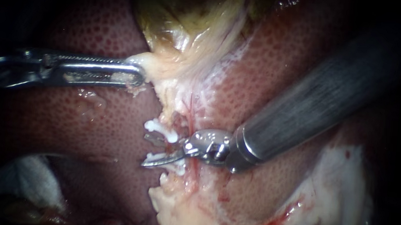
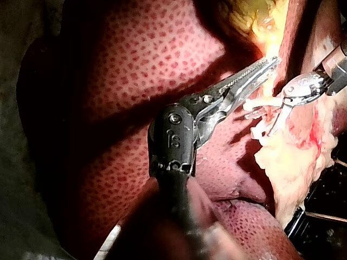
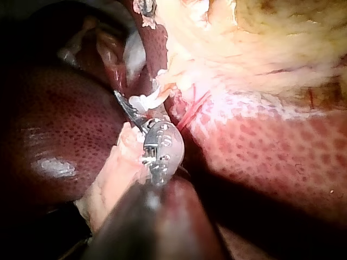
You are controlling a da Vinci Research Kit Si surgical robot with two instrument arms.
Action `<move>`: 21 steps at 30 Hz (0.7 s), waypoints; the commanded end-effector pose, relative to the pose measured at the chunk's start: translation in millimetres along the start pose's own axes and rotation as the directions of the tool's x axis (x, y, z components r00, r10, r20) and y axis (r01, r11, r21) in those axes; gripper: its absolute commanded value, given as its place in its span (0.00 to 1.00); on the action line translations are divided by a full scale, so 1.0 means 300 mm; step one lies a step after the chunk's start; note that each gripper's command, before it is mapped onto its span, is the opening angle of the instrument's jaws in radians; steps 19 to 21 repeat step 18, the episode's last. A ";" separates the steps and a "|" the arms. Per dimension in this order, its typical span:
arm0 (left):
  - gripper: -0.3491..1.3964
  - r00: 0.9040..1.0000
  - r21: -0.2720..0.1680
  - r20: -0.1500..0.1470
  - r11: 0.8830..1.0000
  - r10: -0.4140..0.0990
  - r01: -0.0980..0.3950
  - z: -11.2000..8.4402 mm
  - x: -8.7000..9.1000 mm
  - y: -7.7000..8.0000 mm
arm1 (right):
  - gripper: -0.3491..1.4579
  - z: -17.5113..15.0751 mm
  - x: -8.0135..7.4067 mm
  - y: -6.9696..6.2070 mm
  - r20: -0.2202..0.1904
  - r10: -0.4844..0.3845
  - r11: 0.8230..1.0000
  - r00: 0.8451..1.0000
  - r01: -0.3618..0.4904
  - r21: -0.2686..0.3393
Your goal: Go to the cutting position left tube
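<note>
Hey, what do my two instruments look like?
The left instrument is shiny silver, long and slim, with fine teeth, on a dark wrist piece. The right instrument has a thick dark grey shaft, a silver knuckle and thin curved blades.

Endoscope light is strong at centre, on the pale yellow gallbladder (image 1: 188, 25); the corners fall dark. Glare marks the slender steel left instrument (image 1: 139, 74) and, in right wrist view, the speckled dark-red liver (image 3: 54, 165). In left wrist view, shadow bands the liver.

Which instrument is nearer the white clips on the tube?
Right. The right instrument has its tip between the white clips; the left instrument holds the gallbladder farther up, apart from them.
</note>
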 end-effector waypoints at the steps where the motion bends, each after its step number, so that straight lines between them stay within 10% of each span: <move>1: 0.00 1.000 0.000 0.000 1.000 0.000 0.000 0.0000 0.0000 -0.0001 | 0.83 0.000 0.0001 0.0002 -0.002 -0.002 1.000 1.000 0.002 0.001; 21: 0.00 1.000 0.001 0.003 1.000 0.001 -0.001 0.0002 -0.0004 -0.0004 | 0.76 0.000 0.0000 0.0007 -0.007 0.000 1.000 1.000 0.000 0.006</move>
